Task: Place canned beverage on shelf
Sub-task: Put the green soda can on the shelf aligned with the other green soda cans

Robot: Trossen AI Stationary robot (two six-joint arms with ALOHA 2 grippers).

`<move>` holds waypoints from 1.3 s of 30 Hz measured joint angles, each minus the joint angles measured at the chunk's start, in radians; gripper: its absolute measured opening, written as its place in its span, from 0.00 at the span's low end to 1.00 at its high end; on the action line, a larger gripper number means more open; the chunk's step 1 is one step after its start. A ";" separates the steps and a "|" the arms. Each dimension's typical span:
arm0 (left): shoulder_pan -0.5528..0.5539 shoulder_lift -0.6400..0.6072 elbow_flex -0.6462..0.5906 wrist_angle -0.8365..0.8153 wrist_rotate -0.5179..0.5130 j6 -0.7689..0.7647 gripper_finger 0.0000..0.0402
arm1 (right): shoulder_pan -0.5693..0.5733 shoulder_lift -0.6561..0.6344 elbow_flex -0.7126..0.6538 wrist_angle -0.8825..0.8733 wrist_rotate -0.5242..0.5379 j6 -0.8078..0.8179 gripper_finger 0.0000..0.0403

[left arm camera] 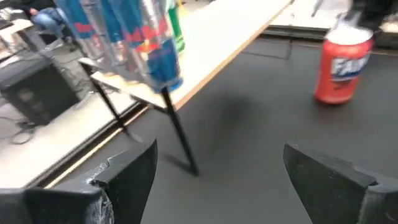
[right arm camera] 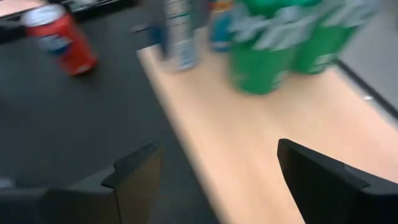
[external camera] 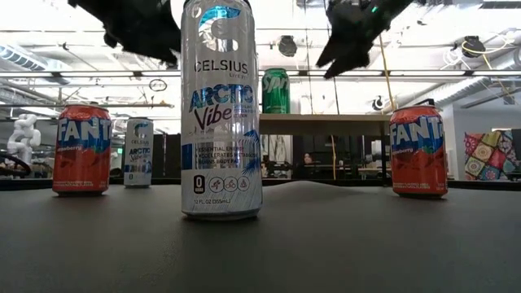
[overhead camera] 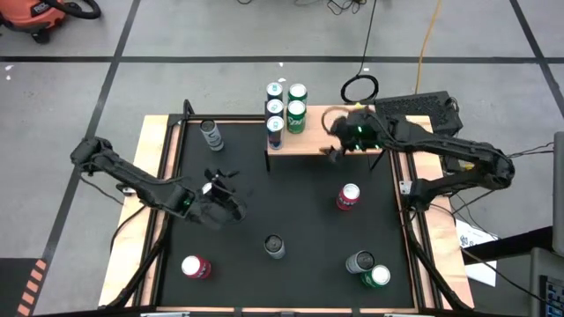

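The shelf (overhead camera: 339, 141) is a light-wood board on thin black legs at the table's far side. Several cans (overhead camera: 284, 110) stand on its left end, blue and silver ones (left arm camera: 134, 37) and green ones (right arm camera: 273, 46). My left gripper (overhead camera: 220, 189) hangs open above the mat, left of centre, with nothing between its fingers (left arm camera: 217, 155). It faces the shelf's near left leg (left arm camera: 180, 140). My right gripper (overhead camera: 339, 151) hovers open over the shelf's bare right part (right arm camera: 249, 143) and holds nothing. In the low view both grippers show at the top, left (external camera: 138, 28) and right (external camera: 350, 37).
Loose cans stand upright on the black mat: a tall silver Celsius can (external camera: 221, 110) near the front centre, a red Fanta can (overhead camera: 348, 196) right of centre, another (overhead camera: 196, 267) front left, a silver can (overhead camera: 211, 132) far left, a grey can (overhead camera: 359, 261) and a green can (overhead camera: 377, 276) front right.
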 joint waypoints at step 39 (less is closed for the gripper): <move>0.043 0.074 0.000 0.604 0.213 0.445 0.87 | 1.323 0.336 0.392 -0.792 0.068 1.525 0.75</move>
